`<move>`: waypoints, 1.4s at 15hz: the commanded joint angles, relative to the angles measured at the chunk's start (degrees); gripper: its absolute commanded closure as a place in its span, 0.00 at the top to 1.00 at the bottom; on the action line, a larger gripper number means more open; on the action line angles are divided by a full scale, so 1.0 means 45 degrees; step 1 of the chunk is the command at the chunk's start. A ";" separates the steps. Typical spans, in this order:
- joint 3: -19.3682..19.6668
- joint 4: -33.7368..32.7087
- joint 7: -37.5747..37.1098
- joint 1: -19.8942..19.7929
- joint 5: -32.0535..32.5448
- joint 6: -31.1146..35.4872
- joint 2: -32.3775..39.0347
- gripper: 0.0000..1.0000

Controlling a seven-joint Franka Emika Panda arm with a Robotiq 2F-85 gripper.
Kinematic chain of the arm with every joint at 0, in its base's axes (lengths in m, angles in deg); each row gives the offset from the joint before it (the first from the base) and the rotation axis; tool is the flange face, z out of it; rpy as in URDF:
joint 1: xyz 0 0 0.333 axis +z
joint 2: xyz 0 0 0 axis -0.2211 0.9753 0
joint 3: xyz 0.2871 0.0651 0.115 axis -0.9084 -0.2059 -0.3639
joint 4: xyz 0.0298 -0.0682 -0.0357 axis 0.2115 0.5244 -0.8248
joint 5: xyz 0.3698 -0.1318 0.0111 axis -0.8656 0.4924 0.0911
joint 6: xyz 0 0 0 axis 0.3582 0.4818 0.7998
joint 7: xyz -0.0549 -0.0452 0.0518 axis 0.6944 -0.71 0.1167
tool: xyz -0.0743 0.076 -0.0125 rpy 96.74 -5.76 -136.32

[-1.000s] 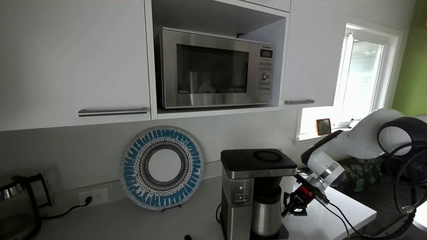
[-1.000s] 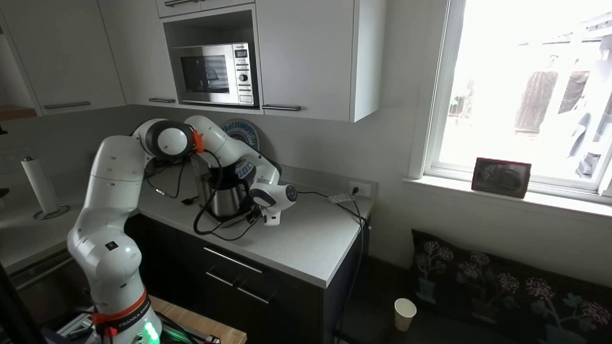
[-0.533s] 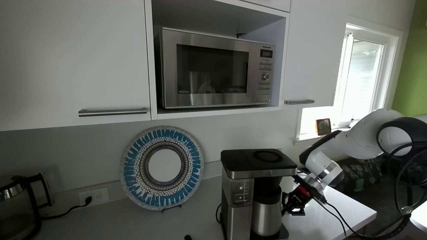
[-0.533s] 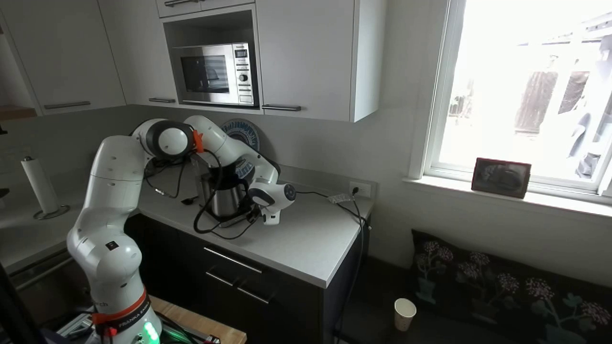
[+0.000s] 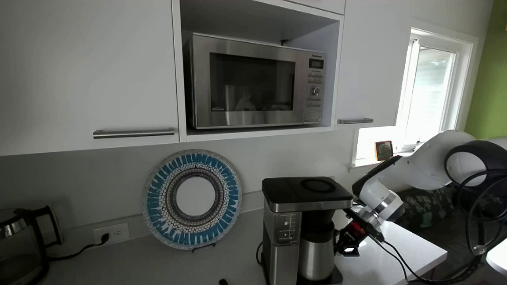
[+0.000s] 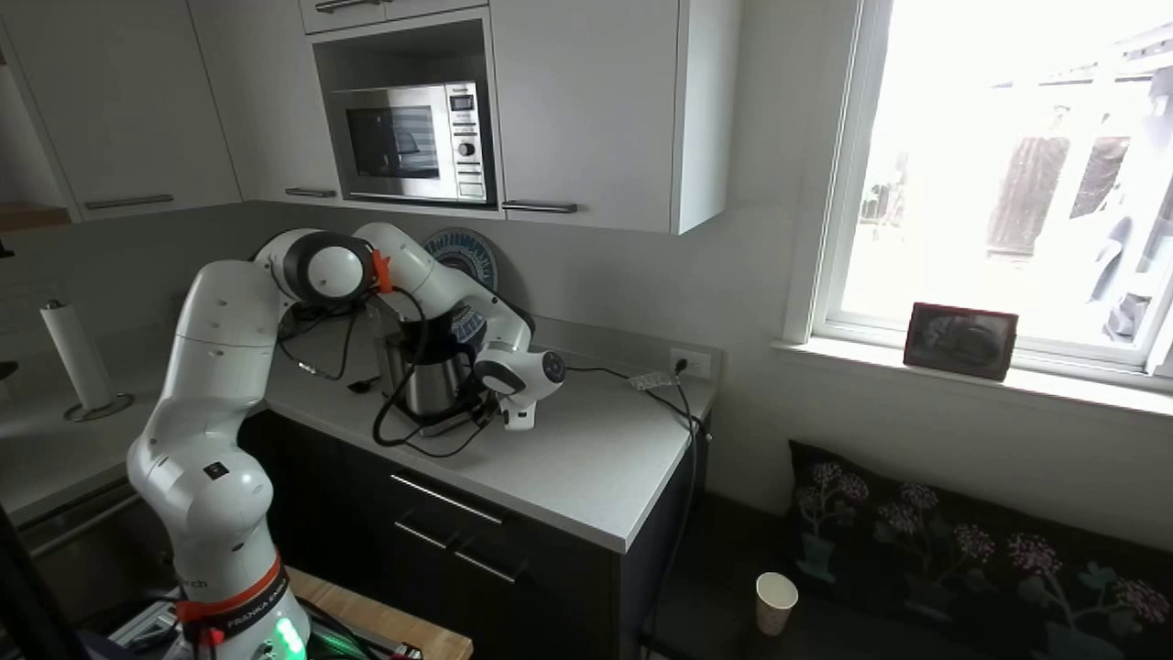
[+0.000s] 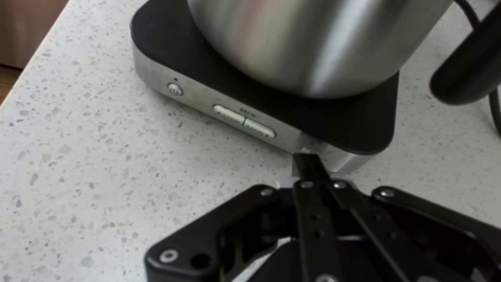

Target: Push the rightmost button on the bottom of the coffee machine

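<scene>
The drip coffee maker (image 5: 282, 259) stood upright on your speckled countertop (image 7: 90, 219), lower than the steel microwave (image 5: 253, 119), its steel carafe (image 5: 317, 259) seated on the base (image 7: 164, 43). Along the base's silver front, your wrist view showed a round power button (image 7: 175, 89), a split brew button (image 7: 244, 120) and, farthest right, a small pale button (image 7: 305, 150), partly hidden behind your gripper (image 7: 308, 158). Its fingers (image 7: 313, 174) were drawn together, with nothing visible between them, and their tips lay right at that button; whether they touched it, you could not tell. In an exterior view your Panda arm (image 6: 215, 385) arched across in front of the machine. Farther along the wall (image 5: 309, 154), a blue-patterned round plate (image 5: 198, 159) stood on edge, then a kettle (image 5: 12, 228). A framed picture (image 6: 960, 341) rested on the windowsill (image 6: 852, 357), and a paper cup (image 6: 776, 605) stood near a dark floral cushion (image 6: 962, 568).
</scene>
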 commanded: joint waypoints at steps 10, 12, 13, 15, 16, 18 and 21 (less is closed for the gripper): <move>-0.0160 -0.0210 -0.0473 0.0127 -0.0270 0.0420 0.0315 0.00; -0.0158 -0.0206 -0.0521 0.0129 -0.0259 0.0408 0.0313 0.00; -0.0164 -0.0205 -0.0550 0.0122 -0.0282 0.0383 0.0317 0.00; -0.0187 -0.0200 -0.0724 0.0098 -0.0359 0.0264 0.0318 0.00; -0.0190 -0.0188 -0.0822 0.0103 -0.0381 0.0274 0.0316 0.00; -0.0203 -0.0186 -0.1075 0.0085 -0.0498 0.0231 0.0334 0.00; -0.0257 -0.0188 -0.1194 0.0002 -0.0817 0.0048 0.0364 0.00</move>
